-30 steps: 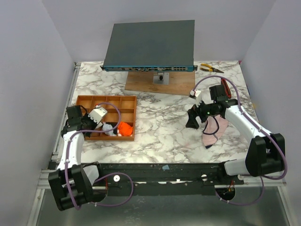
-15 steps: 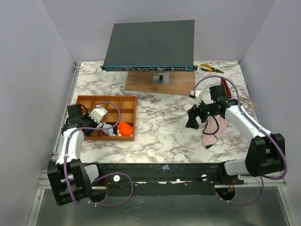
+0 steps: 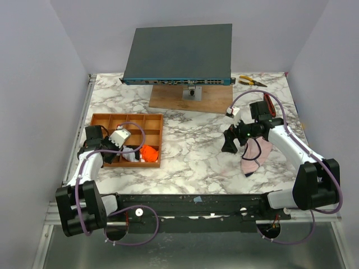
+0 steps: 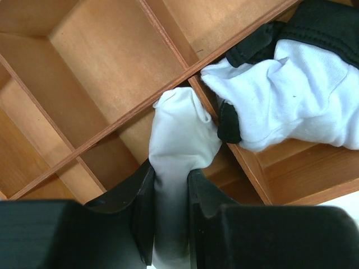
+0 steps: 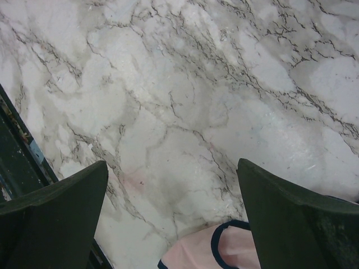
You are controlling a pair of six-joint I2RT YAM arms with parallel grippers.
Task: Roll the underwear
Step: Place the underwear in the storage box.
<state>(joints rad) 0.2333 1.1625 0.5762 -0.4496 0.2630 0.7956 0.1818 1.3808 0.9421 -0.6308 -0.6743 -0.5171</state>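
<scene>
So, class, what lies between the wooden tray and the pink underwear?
In the top view, bare marble table, then the open right gripper at the pink underwear edge; nothing else up to the tray.

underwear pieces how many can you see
4: a pale pink one on the table at right; an orange one and a black-trimmed white one in the tray; a white roll in the left gripper. Others may be hidden.
</scene>
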